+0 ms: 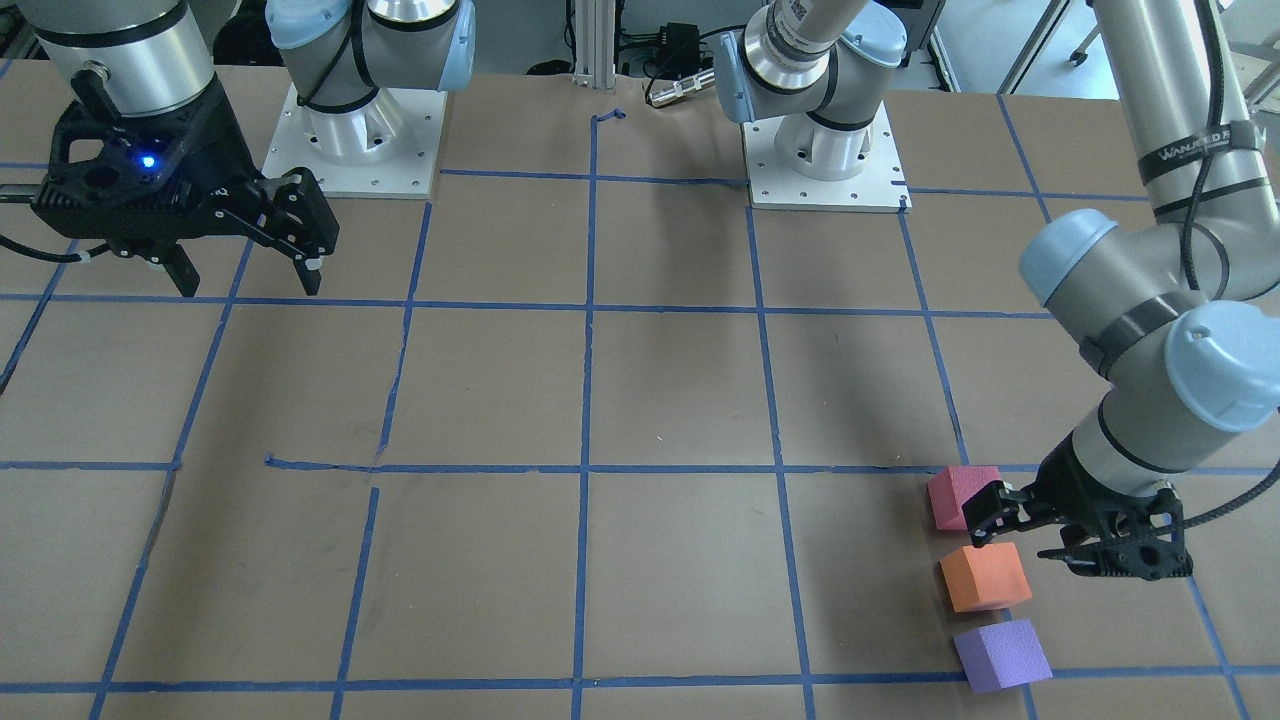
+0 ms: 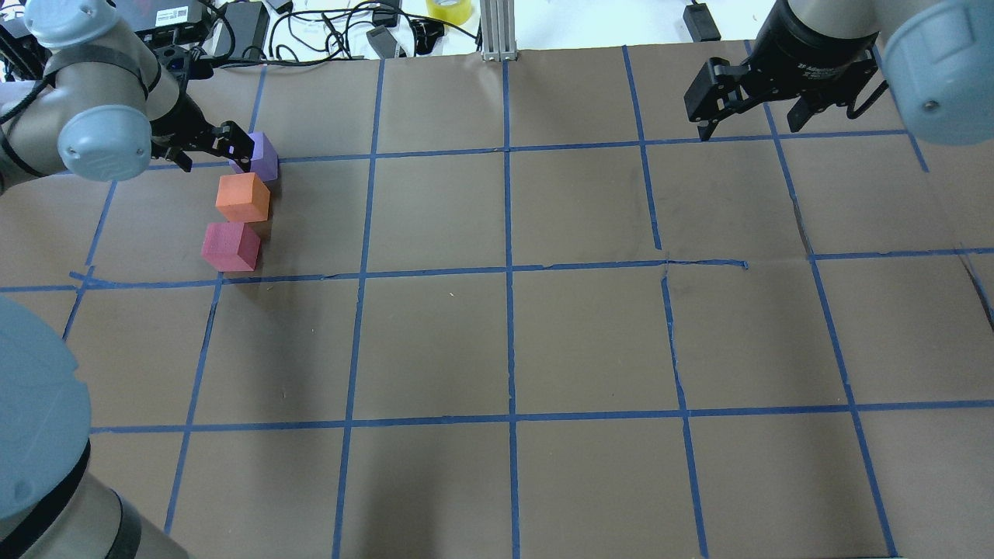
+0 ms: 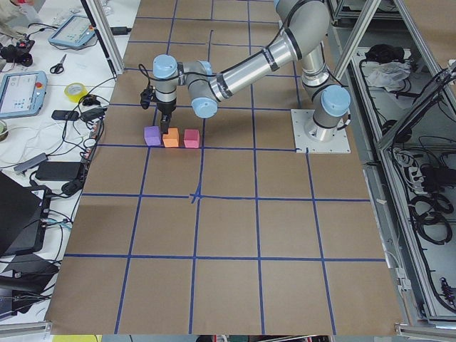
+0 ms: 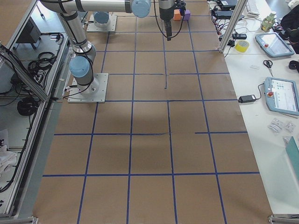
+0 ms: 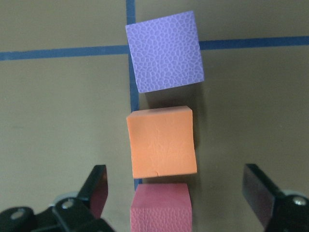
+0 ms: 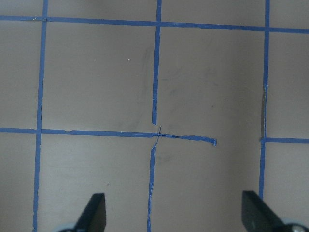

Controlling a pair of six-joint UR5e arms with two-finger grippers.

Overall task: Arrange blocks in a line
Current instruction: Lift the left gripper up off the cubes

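Note:
Three foam blocks lie in a line at the table's far left: purple (image 2: 262,155), orange (image 2: 243,197) and pinkish-red (image 2: 230,247). They also show in the front view as purple (image 1: 1002,655), orange (image 1: 984,577) and pinkish-red (image 1: 958,495). My left gripper (image 1: 1075,545) hovers above them, open and empty. In the left wrist view its fingers (image 5: 96,191) stand wide on either side of the row, with the pinkish-red block (image 5: 161,209) between them, then the orange (image 5: 161,142) and the purple (image 5: 165,51) beyond. My right gripper (image 2: 749,124) is open and empty at the far right, raised over bare table (image 6: 176,217).
Blue tape lines (image 2: 509,272) grid the brown table. Both arm bases (image 1: 365,140) stand at the robot's side. Cables and a yellow tape roll (image 2: 449,9) lie beyond the far edge. The left arm's elbow (image 1: 1180,340) hangs over the table's left end.

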